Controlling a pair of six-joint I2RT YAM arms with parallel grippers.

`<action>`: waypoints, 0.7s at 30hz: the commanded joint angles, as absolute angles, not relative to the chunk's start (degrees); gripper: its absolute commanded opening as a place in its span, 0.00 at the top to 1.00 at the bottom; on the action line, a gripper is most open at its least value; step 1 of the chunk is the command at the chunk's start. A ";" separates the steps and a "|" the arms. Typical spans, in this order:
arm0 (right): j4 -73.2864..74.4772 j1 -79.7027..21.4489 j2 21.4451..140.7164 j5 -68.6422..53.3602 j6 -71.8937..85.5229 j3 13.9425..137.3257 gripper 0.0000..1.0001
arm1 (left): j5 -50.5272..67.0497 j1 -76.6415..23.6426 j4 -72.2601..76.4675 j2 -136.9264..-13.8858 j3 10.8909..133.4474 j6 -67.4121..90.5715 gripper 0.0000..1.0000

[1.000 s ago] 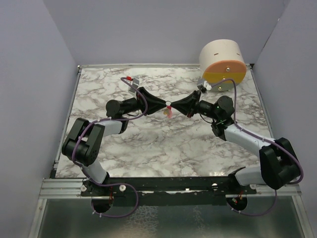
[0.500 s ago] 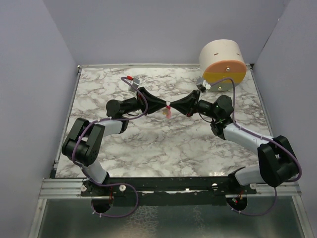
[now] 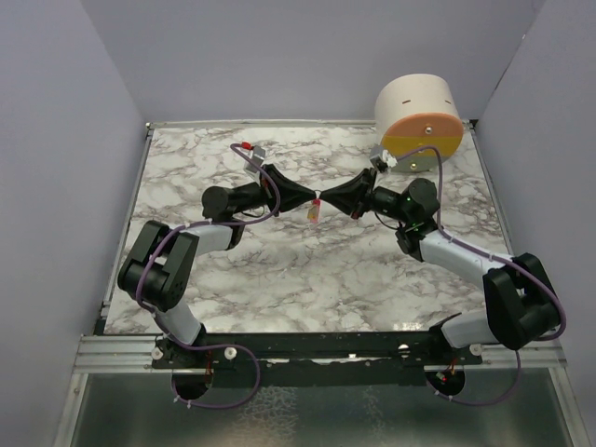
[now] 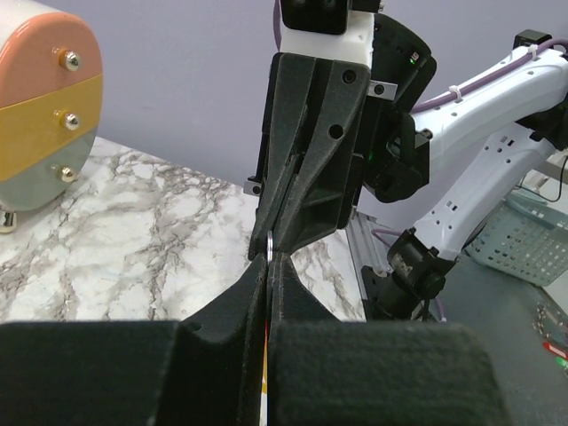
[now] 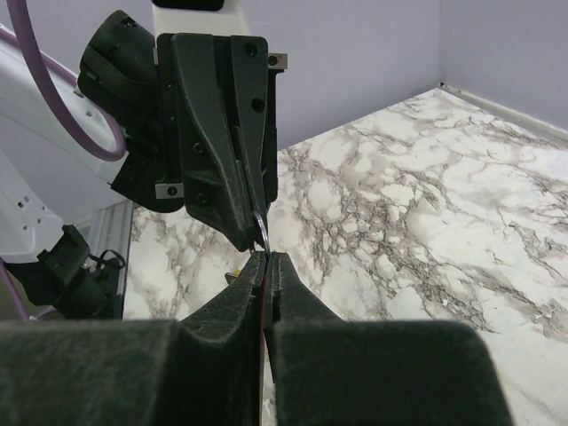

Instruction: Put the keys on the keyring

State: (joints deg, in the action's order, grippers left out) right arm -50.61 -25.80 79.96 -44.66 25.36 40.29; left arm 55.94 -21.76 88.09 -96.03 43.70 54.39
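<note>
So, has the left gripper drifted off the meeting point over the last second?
No. The left gripper, shut on the keyring, still meets the right gripper at the same spot, down and left of the cylinder.

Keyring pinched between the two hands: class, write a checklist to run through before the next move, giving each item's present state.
1. Left hand shut on the thin silver metal keyring: ok.
2. Right hand shut on the same ring, tip to tip with the left: ok.
3. Small pink and yellow keys in sight right where the hands meet: ok.
4. Keys threaded onto the ring: cannot tell.
5. Ring's split prised open: cannot tell.
6. Big cream, orange, yellow and grey cylinder well apart from both hands: ok.
</note>
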 commanded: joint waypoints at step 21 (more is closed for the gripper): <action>-44.76 -25.66 72.68 -35.76 19.87 38.67 0.59 | 48.05 -22.16 73.37 -84.48 41.88 44.45 1.00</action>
State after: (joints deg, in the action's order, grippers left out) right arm -47.62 -25.80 75.66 -39.57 23.14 40.47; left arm 51.46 -21.89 80.20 -87.05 42.06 47.92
